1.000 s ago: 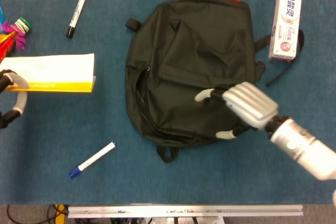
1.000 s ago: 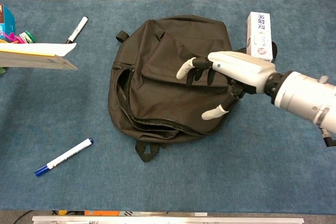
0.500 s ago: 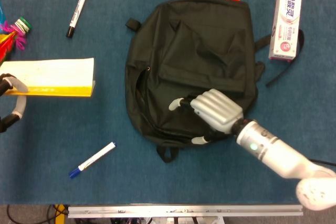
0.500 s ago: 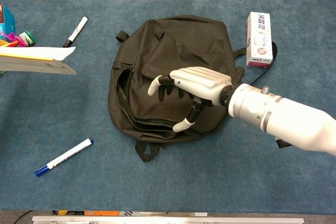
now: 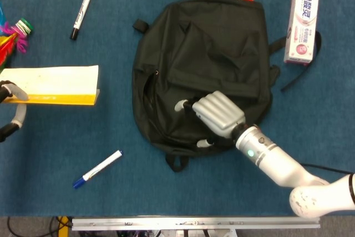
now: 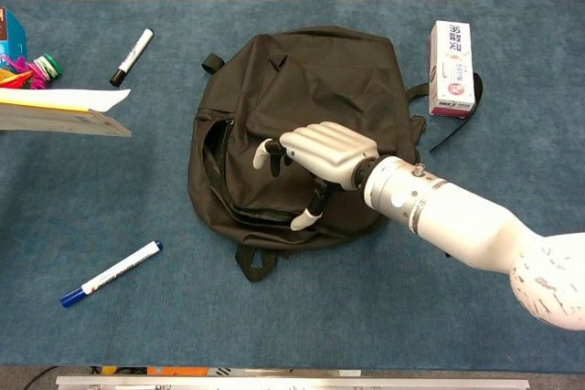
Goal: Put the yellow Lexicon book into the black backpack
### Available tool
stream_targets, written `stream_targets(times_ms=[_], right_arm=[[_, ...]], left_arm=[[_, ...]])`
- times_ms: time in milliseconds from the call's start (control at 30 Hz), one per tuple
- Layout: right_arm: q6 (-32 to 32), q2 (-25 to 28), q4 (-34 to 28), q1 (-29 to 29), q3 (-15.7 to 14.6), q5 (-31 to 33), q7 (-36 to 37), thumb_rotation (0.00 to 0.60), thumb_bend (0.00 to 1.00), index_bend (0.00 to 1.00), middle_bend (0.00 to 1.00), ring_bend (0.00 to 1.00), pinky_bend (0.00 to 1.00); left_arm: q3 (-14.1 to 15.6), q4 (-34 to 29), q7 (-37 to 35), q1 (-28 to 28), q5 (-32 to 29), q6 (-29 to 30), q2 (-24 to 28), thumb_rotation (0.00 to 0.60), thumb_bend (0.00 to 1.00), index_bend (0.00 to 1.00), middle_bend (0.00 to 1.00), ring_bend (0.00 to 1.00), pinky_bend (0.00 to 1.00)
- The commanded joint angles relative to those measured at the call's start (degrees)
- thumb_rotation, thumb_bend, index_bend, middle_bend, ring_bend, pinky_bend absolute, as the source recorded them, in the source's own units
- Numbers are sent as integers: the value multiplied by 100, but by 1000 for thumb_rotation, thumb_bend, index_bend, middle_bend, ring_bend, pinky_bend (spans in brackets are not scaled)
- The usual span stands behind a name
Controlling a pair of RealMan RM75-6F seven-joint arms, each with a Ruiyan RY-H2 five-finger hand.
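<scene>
The yellow Lexicon book [image 5: 52, 84] hangs above the table at the far left, showing its white page edge and yellow cover. My left hand [image 5: 10, 109] grips its left end at the frame's edge. In the chest view the book [image 6: 59, 109] is raised and level, and the hand holding it is out of frame. The black backpack [image 5: 205, 59] lies flat in the middle, with its zip opening [image 6: 219, 162] gaping along the left side. On the bag's lower front rests my right hand [image 5: 213, 116] [image 6: 315, 154], fingers spread just right of the opening and nothing in its grasp.
A black marker [image 5: 81, 15] lies at the back left and a blue-capped marker [image 5: 97, 169] at the front left. A white and red box [image 5: 302, 26] stands by the backpack's strap at the right. Colourful items [image 5: 14, 31] sit at the far left edge.
My right hand has moved left and nearer across the backpack, from its right side to beside the zip opening. The book has drifted slightly nearer.
</scene>
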Motion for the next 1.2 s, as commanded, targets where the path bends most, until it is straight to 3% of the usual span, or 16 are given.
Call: stream_targets(times_ms=[33, 300, 467, 600, 767, 1000, 1200], right_arm=[[91, -38, 91, 39, 75, 148, -49, 600, 133, 284, 383, 292, 398], [118, -123, 303, 160, 229, 447, -64, 600, 414, 325, 416, 308, 474], [215, -228, 462, 197, 351, 422, 24, 600, 573, 489, 507, 403, 577], [305, -256, 566, 210, 484, 419, 118, 600, 632, 630, 596, 512, 665], [380, -178, 535, 221, 749, 504, 311, 600, 686, 720, 671, 629, 770], [471, 39, 411, 349, 1324, 868, 519, 600, 718, 744, 695, 682, 822], [500, 51, 473, 475, 1621, 1173, 677, 600, 719, 744, 696, 685, 825]], left_arm=[[3, 23, -24, 8, 7, 4, 7, 600, 382, 615, 544, 497, 499], [4, 60, -53, 12, 25, -5, -11, 600, 382, 615, 543, 497, 499], [-5, 79, -85, 15, 13, -18, 14, 600, 382, 615, 543, 497, 499], [-7, 85, -141, 0, 32, -38, 52, 600, 382, 615, 544, 497, 499], [1, 131, -346, -77, 104, -111, 116, 600, 382, 615, 544, 497, 499], [53, -80, -1126, -318, 339, -308, 393, 600, 382, 617, 544, 497, 499], [48, -480, -1601, -568, 535, -448, 566, 600, 382, 617, 545, 497, 499]])
